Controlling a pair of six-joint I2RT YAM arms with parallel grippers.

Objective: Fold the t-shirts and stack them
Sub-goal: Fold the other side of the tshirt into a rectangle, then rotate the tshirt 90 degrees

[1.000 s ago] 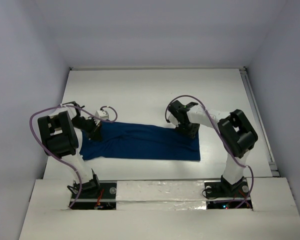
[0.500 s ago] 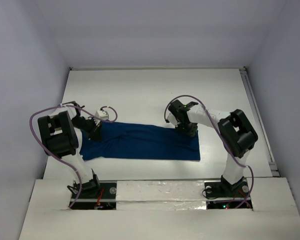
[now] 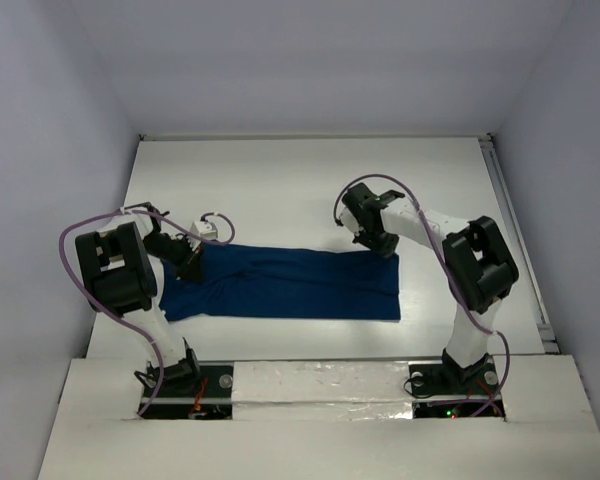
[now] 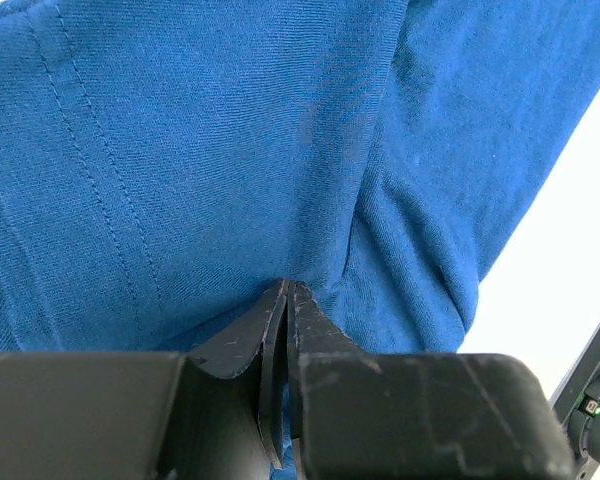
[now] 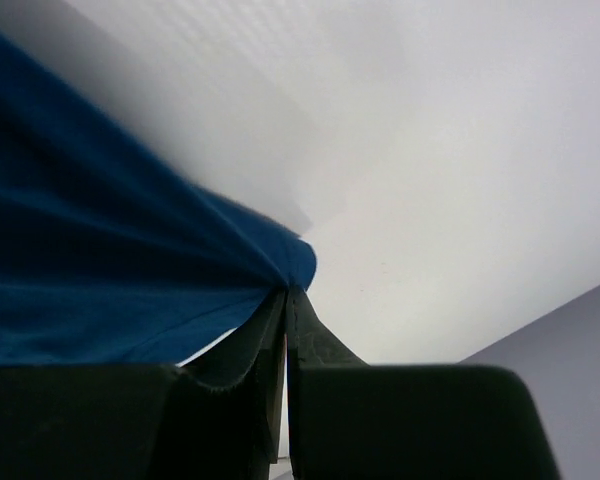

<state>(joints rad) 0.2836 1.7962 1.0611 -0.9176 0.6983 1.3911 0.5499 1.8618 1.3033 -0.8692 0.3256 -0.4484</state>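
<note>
One navy-blue t-shirt (image 3: 290,287) lies across the white table (image 3: 280,190) as a long folded band, left to right. My left gripper (image 3: 192,262) is shut on the cloth near the band's left end, in from its edges; in the left wrist view its closed tips (image 4: 286,290) pinch a gathered fold of the t-shirt (image 4: 210,150). My right gripper (image 3: 385,248) is shut on the band's far right corner. The right wrist view has that corner of the t-shirt (image 5: 100,290) pulled taut from the closed tips (image 5: 287,293) and raised off the table.
The table's back wall (image 3: 310,60) and side walls enclose the work area. A rail (image 3: 515,240) runs along the right edge. Purple cables (image 3: 80,270) loop off both arms. The arm bases (image 3: 180,375) sit at the near edge.
The right gripper has closed on the far right corner of the t-shirt and has moved slightly back and up with it. The left arm has stayed put.
</note>
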